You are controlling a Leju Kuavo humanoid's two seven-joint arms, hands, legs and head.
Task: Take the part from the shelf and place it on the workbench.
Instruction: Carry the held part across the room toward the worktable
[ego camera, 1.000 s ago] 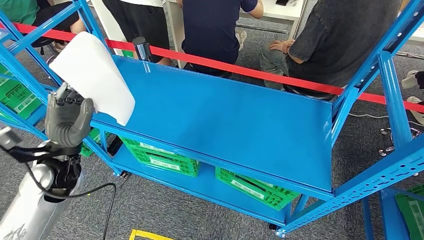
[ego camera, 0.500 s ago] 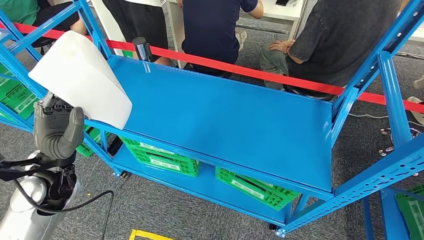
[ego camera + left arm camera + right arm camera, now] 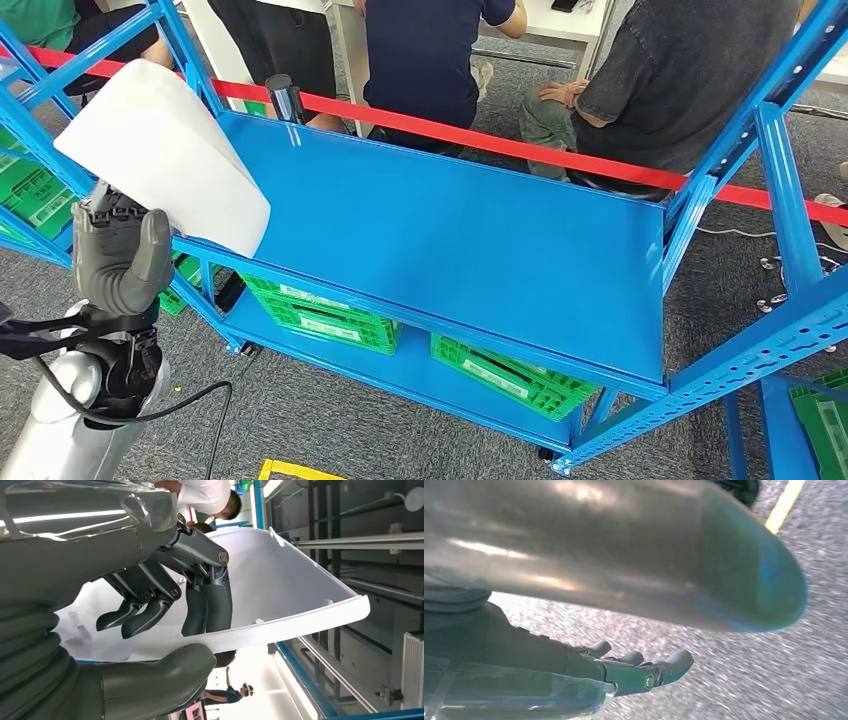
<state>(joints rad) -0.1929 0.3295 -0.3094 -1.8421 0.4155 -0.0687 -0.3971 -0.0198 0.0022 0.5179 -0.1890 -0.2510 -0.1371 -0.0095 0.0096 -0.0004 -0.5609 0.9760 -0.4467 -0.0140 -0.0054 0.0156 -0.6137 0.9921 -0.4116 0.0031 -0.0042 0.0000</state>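
Grey carpet runs under a blue steel shelf (image 3: 450,235) whose top deck is bare; green crates (image 3: 325,318) sit on the lower tier, a red barrier tape (image 3: 520,148) crosses behind, and seated people (image 3: 690,80) occupy the far side.

Finding 1: the white part (image 3: 165,155), a curved plastic panel, is off the deck and held up at the shelf's left end, its lower corner overhanging the front edge. The left hand (image 3: 120,255) grips it at the near edge; the left wrist view shows the thumb (image 3: 165,672) pressed under the rim and the fingers (image 3: 207,607) lying inside the curve, so the grasp is clamped on the panel.

Finding 2: the right hand (image 3: 639,672) hangs over the floor, fingers loosely extended and holding nothing.

Assessment: the step in hand appears to be the carry away from the shelf. The panel is broad and held at 1 edge only, so it will likely lever against the thumb. The wrist should be kept steady, the panel lifted clear of the blue upright (image 3: 190,50) beside it, and any turn taken slowly.

Compared with 0.5 s earlier, the hand and panel sit marginally to the right and the panel's tilt is nearly unchanged; 1 s earlier both were further right and higher.
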